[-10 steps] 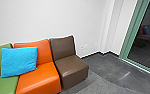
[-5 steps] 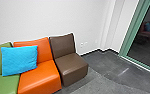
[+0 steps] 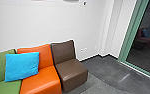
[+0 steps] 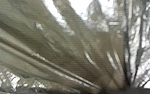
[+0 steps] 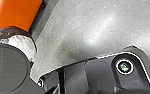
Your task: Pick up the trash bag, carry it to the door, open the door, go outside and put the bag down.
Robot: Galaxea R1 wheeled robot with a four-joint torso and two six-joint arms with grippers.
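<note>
No text, label, brand, number or sign can be read in the head view or in either wrist view

head view: aimed higher than before | wall (image 3: 61, 25): small dark spot (image 3: 84, 3) now visible, high up

Office-building lounge or waiting corner. Seating: armless padded seats in a row, green (image 3: 1, 66), orange (image 3: 39, 78) and brown (image 3: 71, 71), with one blue cushion (image 3: 22, 66). Fittings: plain white wall (image 3: 41, 27) with outlets, grey floor (image 3: 103, 72), green-framed dark glass (image 3: 146, 55).
</note>
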